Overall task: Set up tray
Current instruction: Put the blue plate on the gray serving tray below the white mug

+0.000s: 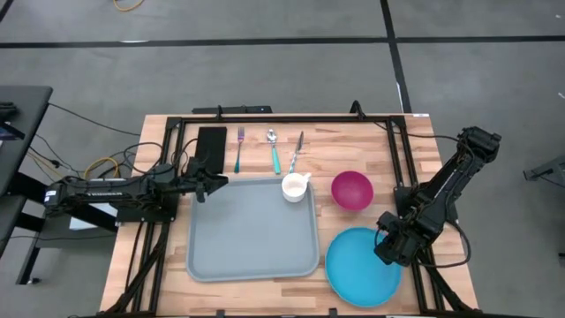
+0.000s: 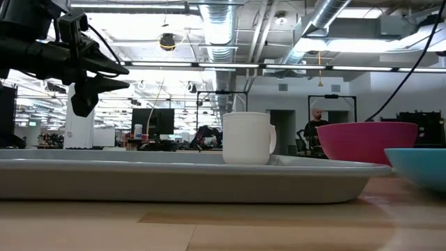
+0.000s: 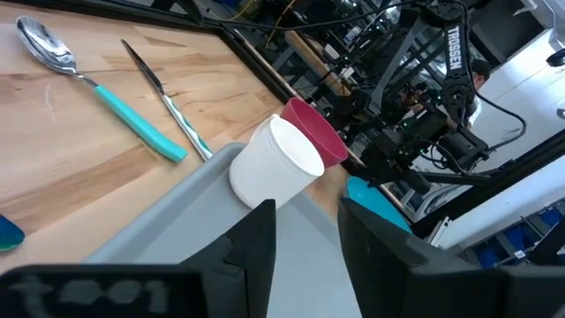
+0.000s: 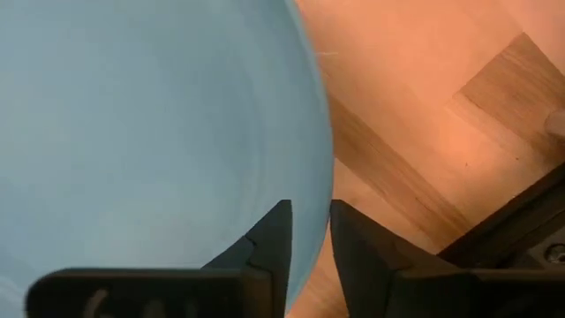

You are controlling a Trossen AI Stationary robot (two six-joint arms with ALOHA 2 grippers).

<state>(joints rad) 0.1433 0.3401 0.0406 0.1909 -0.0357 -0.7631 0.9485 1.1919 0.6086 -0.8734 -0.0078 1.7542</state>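
The light grey-blue tray (image 1: 252,231) lies flat on the wooden table, with a white cup (image 1: 294,186) standing in its far right corner. My left gripper (image 1: 208,185) hovers open over the tray's far left corner and points at the cup (image 3: 275,163). To the right of the tray, a round blue plate (image 1: 360,265) lies on the table near the near edge. My right gripper (image 1: 389,248) stands at the plate's right rim, part open. A magenta bowl (image 1: 352,190) sits beyond the plate. My right gripper has the blue plate's right rim (image 4: 311,221) between its two fingers, one finger (image 4: 269,240) over the plate's inside and the other (image 4: 357,247) outside it over the wood. It comes from above, pointing down. The plate lies on the table.
A black napkin (image 1: 211,146), a fork (image 1: 239,148), a teal-handled spoon (image 1: 274,152) and a knife (image 1: 297,150) lie in a row beyond the tray. A black metal frame (image 1: 291,116) borders the table. A person (image 2: 317,125) stands far off in the room.
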